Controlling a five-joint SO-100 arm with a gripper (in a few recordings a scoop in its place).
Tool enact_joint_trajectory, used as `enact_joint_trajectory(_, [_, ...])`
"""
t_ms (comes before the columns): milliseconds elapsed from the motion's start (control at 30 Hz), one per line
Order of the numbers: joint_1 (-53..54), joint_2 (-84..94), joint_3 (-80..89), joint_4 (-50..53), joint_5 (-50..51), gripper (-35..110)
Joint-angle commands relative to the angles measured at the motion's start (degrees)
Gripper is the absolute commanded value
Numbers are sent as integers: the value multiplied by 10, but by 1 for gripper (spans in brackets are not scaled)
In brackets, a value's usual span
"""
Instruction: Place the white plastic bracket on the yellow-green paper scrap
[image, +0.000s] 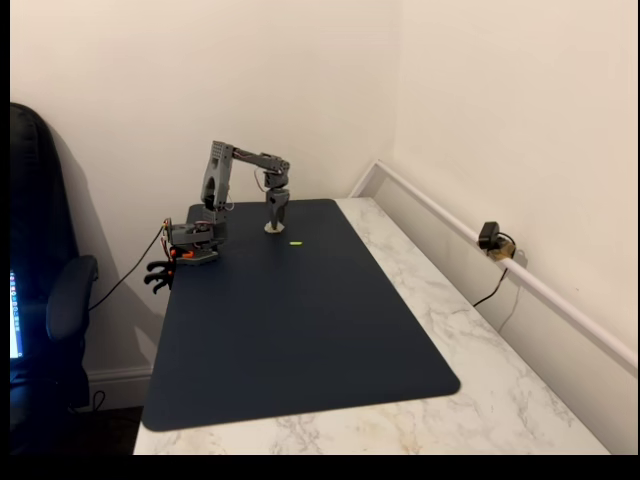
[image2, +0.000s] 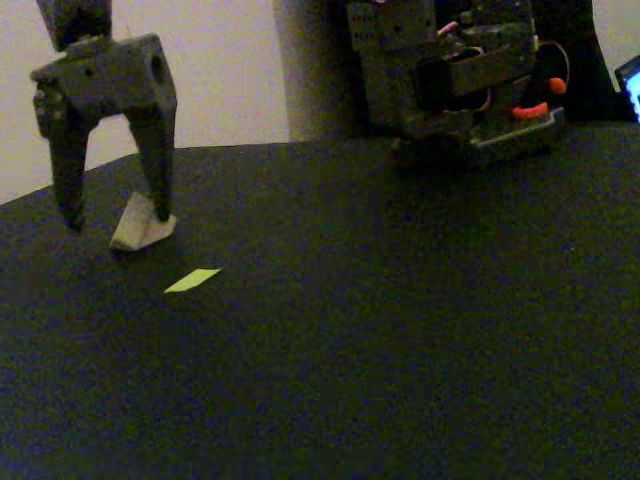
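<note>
On the dark mat (image2: 400, 330), off-white wedge-shaped white plastic bracket (image2: 140, 224), flat yellow-green paper scrap (image2: 192, 281) near

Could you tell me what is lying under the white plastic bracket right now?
Only the dark mat; the white plastic bracket rests on it between the open jaws, apart from the yellow-green paper scrap. The patch directly beneath it is covered.
</note>
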Motion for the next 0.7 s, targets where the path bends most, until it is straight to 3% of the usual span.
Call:
enact_joint_trajectory(0, [-1,11,-3,-9,6,36])
enact_joint_trajectory(200, [3,11,1,-6,0,32])
enact_joint_trajectory(433, [9,11,2,-3,-1,13])
enact_joint_trajectory(667, [21,8,2,3,-17,12])
